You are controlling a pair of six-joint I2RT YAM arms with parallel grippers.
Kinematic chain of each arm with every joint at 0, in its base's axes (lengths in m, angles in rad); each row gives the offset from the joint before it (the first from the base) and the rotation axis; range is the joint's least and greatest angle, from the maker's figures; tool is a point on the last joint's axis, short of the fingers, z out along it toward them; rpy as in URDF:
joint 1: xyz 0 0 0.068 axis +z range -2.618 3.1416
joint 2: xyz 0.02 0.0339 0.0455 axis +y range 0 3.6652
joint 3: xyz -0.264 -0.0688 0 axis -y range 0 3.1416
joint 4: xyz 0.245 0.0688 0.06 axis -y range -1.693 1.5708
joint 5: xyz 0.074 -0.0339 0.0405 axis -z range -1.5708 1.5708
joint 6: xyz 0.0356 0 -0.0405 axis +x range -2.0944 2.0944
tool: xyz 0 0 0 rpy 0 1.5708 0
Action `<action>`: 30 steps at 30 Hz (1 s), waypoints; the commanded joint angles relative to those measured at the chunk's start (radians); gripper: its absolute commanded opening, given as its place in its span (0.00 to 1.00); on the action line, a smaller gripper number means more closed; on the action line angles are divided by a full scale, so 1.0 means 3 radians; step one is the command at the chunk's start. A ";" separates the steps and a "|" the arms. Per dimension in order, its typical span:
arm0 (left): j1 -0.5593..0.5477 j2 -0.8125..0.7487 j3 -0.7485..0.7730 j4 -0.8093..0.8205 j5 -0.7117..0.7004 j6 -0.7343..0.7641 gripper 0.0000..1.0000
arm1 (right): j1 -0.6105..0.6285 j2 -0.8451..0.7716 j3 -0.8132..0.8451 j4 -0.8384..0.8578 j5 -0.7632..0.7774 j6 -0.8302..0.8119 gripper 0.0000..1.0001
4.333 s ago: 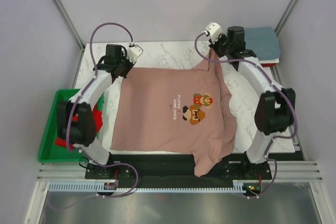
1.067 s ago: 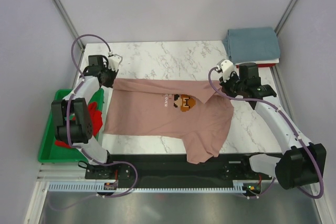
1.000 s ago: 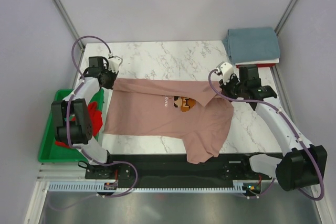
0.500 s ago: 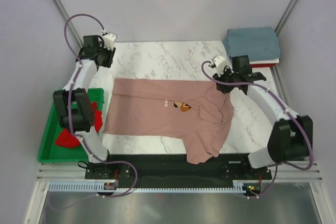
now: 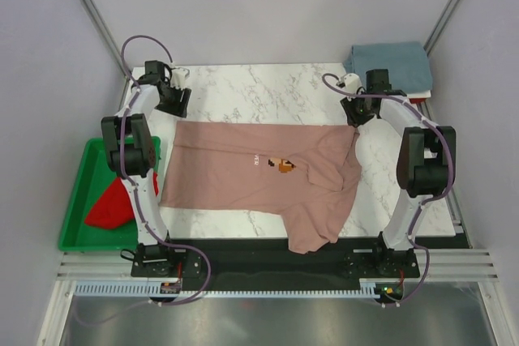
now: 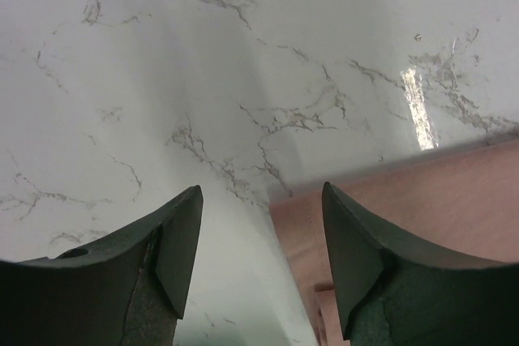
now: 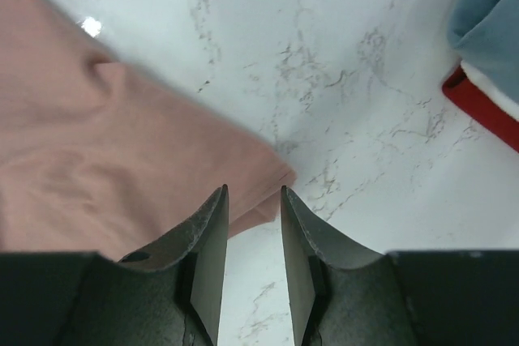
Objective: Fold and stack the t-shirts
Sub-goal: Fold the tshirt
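Note:
The dusty-pink t-shirt (image 5: 243,168) lies partly folded on the marble table (image 5: 268,91), print up, with one sleeve hanging over the near edge. My left gripper (image 5: 174,104) hovers open just beyond its back left corner (image 6: 405,200), nothing between the fingers (image 6: 261,196). My right gripper (image 5: 357,113) stands open over the back right corner (image 7: 122,143), its narrow gap (image 7: 253,192) empty. A grey-blue t-shirt (image 5: 389,66) lies folded at the back right. A red t-shirt (image 5: 113,207) lies in the tray.
The green tray (image 5: 75,224) sits off the table's left edge. Under the grey-blue shirt (image 7: 495,22) a red and white edge (image 7: 478,111) shows. Bare marble stretches behind the pink shirt between both grippers.
Both grippers were shut on the pink shirt's back corners; they have let go, opened and pulled slightly back. The shirt now lies flat.

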 commanded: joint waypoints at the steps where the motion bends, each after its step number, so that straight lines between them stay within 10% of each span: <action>1: 0.0019 0.0041 0.0207 -0.0011 -0.0046 -0.0138 0.68 | -0.0032 0.0152 0.0222 0.0065 0.0009 -0.0057 0.40; 30: 0.0121 -0.0005 0.0269 -0.0179 0.0194 -0.0194 0.68 | -0.0227 0.0627 0.0381 -0.0119 0.0060 -0.0139 0.44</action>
